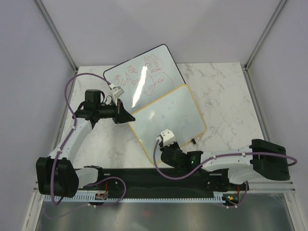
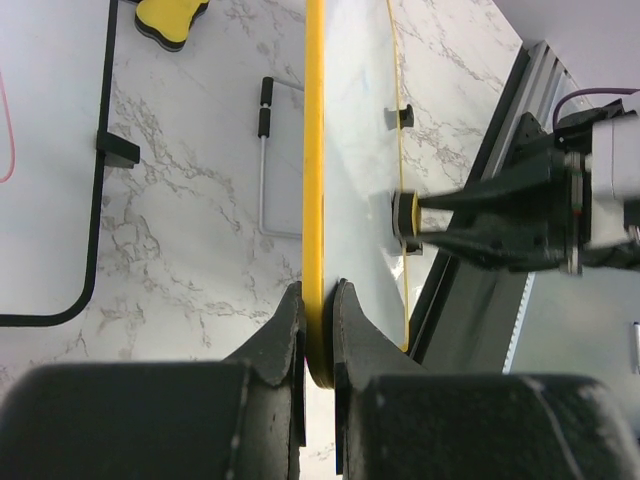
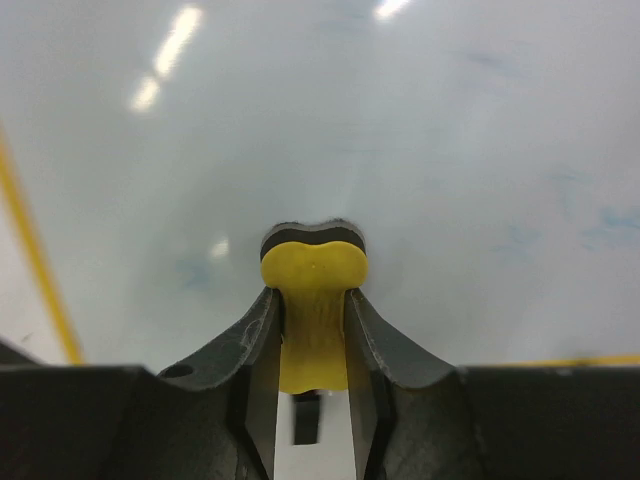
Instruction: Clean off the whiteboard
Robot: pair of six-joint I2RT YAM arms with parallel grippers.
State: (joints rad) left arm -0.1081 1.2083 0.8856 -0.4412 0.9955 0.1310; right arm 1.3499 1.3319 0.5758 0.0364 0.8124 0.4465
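The yellow-framed whiteboard (image 1: pixel 173 113) is held up, tilted, over the middle of the table, its near part wiped, with faint blue smudges (image 3: pixel 608 222) left. My left gripper (image 1: pixel 126 117) is shut on the frame at the board's left corner (image 2: pixel 315 200); the jaws clamp the yellow edge (image 2: pixel 318 335). My right gripper (image 1: pixel 167 140) is shut on a yellow eraser (image 3: pixel 312 265) with a black felt face, pressed against the board near its front edge. The left wrist view shows the same eraser (image 2: pixel 404 215) on the board. A small black clip (image 2: pixel 404 117) sits near the board's right corner.
The larger black-framed whiteboard (image 1: pixel 144 72) with red scribbles lies behind, partly under the yellow board. A second yellow eraser (image 2: pixel 172 15) lies beside it. A thin metal wire bar (image 2: pixel 266 150) lies on the marble table (image 1: pixel 226 91) next to the yellow frame.
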